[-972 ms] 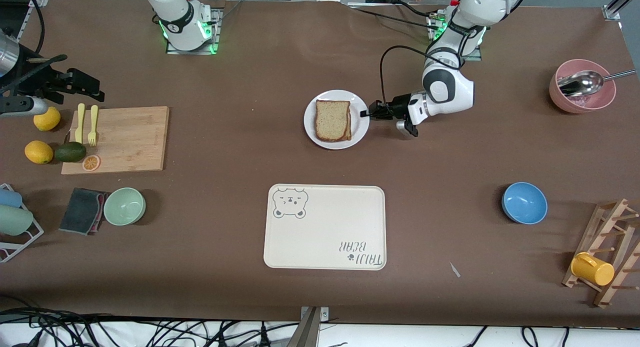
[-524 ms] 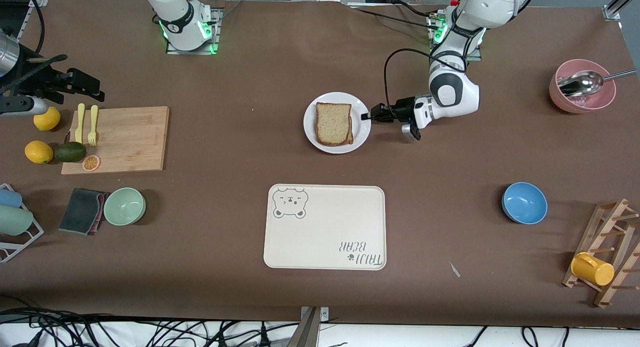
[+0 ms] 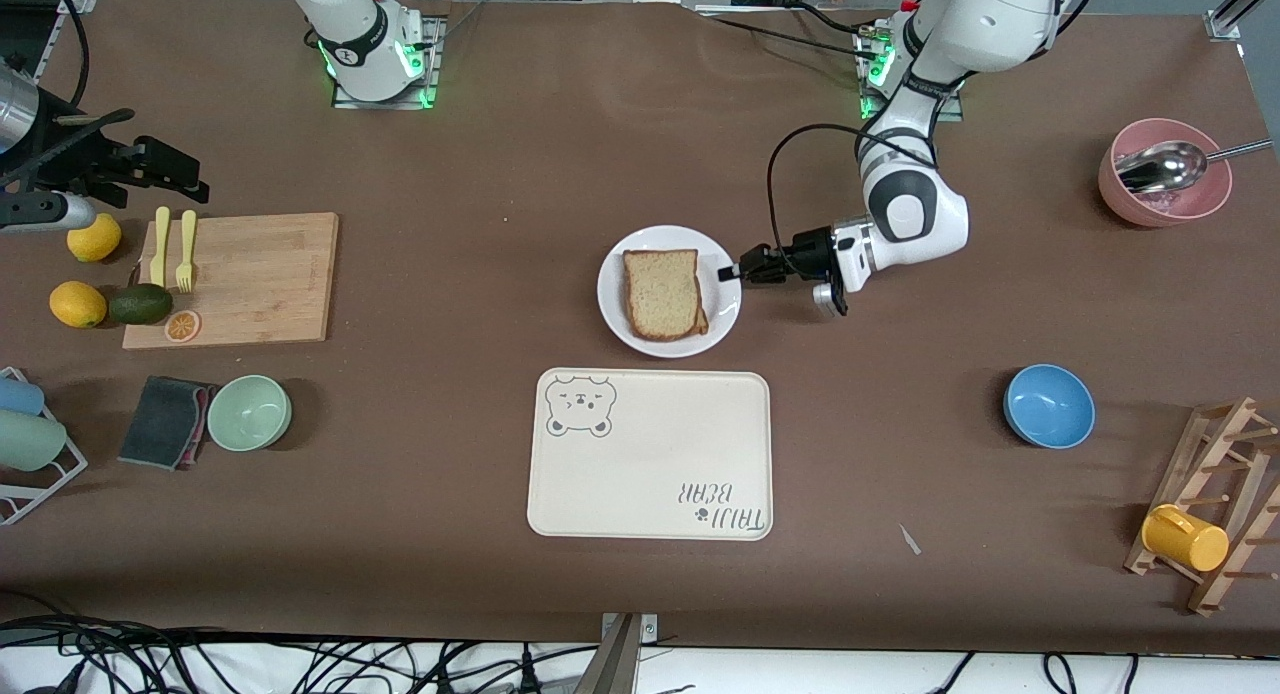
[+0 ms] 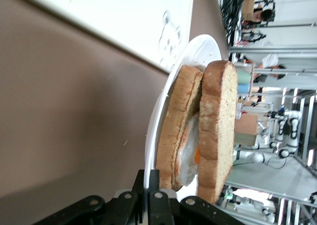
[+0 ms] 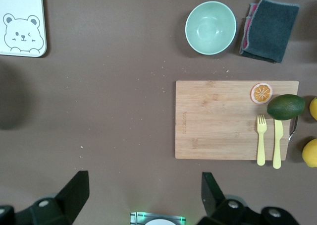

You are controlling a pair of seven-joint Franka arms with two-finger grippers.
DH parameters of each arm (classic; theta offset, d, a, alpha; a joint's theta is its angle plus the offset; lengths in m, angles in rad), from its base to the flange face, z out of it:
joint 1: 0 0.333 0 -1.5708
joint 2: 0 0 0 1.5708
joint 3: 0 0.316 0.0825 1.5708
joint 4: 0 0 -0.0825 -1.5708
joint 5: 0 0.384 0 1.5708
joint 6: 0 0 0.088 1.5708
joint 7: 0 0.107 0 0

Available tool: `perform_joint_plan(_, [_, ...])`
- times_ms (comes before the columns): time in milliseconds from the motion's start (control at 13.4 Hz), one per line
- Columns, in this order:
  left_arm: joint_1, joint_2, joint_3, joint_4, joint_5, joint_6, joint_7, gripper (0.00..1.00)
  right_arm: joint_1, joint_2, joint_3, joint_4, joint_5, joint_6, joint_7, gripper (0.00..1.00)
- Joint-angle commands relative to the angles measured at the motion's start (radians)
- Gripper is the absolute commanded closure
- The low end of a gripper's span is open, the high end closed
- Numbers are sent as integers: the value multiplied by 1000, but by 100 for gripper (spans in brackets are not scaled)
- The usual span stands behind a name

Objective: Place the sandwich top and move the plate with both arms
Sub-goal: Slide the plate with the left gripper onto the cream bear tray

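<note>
The white plate [image 3: 612, 294] sits mid-table, its rim just short of the cream tray's [image 3: 650, 454] edge on the side away from the front camera. The sandwich top [image 3: 662, 292], a speckled tan slice, lies on the lower slice on the plate. In the left wrist view the sandwich top [image 4: 218, 116] covers a fried egg [image 4: 190, 150] and the lower slice [image 4: 178, 121]. My left gripper [image 3: 730, 271] is shut on the plate's rim [image 4: 198, 49] at the left arm's end. My right gripper [image 3: 185, 174] waits open, high above the cutting board's end of the table, with nothing between its fingers [image 5: 74, 190].
A wooden cutting board [image 3: 235, 279] carries a yellow knife and fork, an orange slice and an avocado [image 3: 140, 304], with lemons beside it. A green bowl [image 3: 249, 412] and dark cloth lie nearer. A blue bowl [image 3: 1048, 405], pink bowl with spoon [image 3: 1165, 172] and mug rack [image 3: 1205, 514] occupy the left arm's end.
My left gripper has brought the plate with the sandwich nearer to the front camera, up to the tray. The right arm has not moved.
</note>
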Motion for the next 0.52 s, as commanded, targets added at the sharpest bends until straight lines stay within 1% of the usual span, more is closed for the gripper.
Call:
perform_joint_plan(0, [-1,72,4,119,-23,-14,-66,100,-2,2,-6,22,8,-21,-11,0])
perform_joint_plan(150, [-4,123,7,186,-18,-6,-95,100,-2,2,-6,22,8,-21,-11,0])
perform_joint_plan(299, [-8,161,18,251,-16,32,-101,100,-2,2,-6,20,8,-21,-13,0])
perform_joint_plan(449, [-13,190,18,309,-10,84,-149,100,-2,2,-6,22,8,-21,-11,0])
